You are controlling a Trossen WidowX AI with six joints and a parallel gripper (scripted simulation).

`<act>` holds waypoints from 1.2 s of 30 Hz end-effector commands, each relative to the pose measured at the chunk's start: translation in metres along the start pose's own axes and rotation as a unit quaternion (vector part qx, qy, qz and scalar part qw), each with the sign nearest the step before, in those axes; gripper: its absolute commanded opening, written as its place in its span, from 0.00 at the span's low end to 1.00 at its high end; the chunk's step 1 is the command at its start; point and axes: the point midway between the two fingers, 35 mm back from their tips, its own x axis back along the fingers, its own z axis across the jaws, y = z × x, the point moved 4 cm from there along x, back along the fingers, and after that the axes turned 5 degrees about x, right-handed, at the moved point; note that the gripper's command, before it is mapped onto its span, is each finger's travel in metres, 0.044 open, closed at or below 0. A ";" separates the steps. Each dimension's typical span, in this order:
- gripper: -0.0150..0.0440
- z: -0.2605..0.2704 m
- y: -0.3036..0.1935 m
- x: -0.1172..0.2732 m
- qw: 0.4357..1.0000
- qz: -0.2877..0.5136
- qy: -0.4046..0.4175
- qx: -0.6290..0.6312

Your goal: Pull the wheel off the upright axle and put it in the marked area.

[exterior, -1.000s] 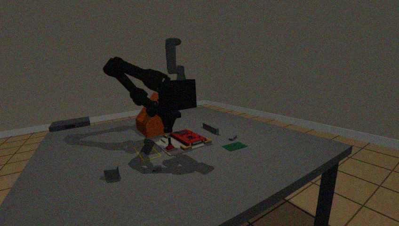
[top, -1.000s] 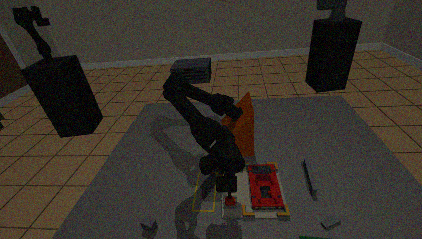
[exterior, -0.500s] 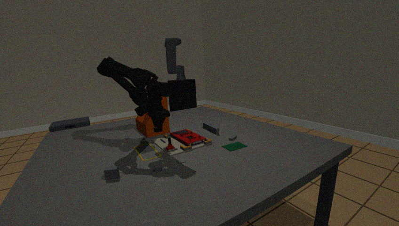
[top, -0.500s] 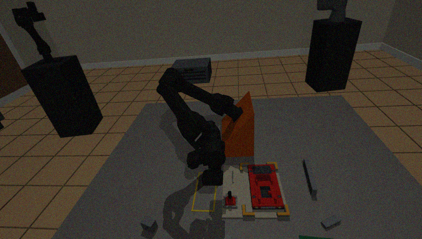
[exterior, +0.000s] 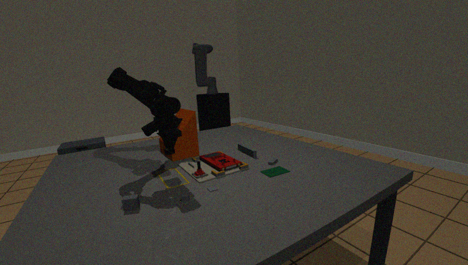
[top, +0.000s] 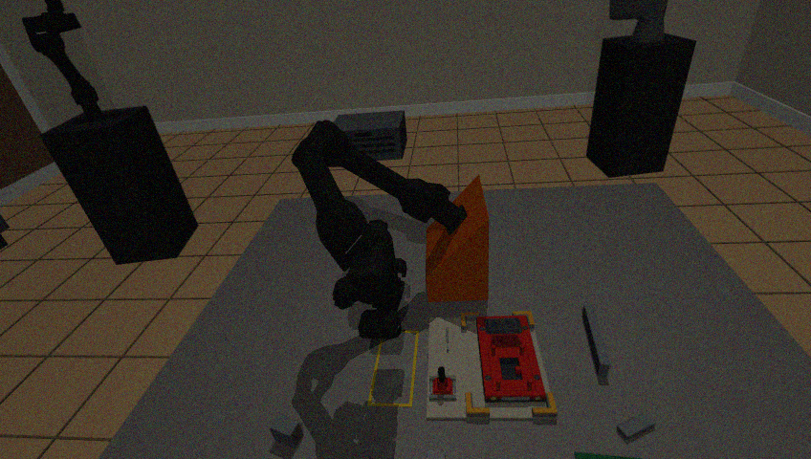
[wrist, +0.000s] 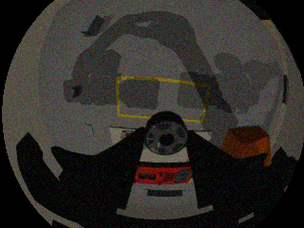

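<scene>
My gripper (top: 380,331) (exterior: 168,151) (wrist: 165,133) is shut on the small dark wheel (wrist: 165,135) and holds it in the air, clear of the axle. The upright axle (top: 441,374) (exterior: 198,163) stands bare on its red base (wrist: 163,175) on the white board (top: 449,346). The yellow-outlined marked area (top: 392,404) (exterior: 177,185) (wrist: 118,98) lies on the table just left of the board. The gripper hangs above that area's far end. In the top and exterior views the wheel is hidden among the dark fingers.
A red car chassis (top: 509,355) (exterior: 221,159) lies on the board. An orange wedge block (top: 458,255) (exterior: 187,134) (wrist: 243,141) stands behind it. A grey bar (top: 594,346) (exterior: 247,150), small grey blocks (top: 636,425) (top: 284,435) and a green plate (exterior: 275,171) lie around.
</scene>
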 end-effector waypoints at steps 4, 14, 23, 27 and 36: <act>0.25 -0.003 0.003 -0.011 1.000 -0.002 0.001 0.003; 0.25 0.000 0.002 -0.045 1.000 0.000 0.001 0.003; 0.25 -0.001 0.003 -0.091 1.000 -0.002 0.001 0.003; 0.25 -0.003 0.004 -0.104 1.000 -0.004 0.001 0.003; 0.61 -0.004 0.004 -0.100 1.000 -0.005 -0.003 0.000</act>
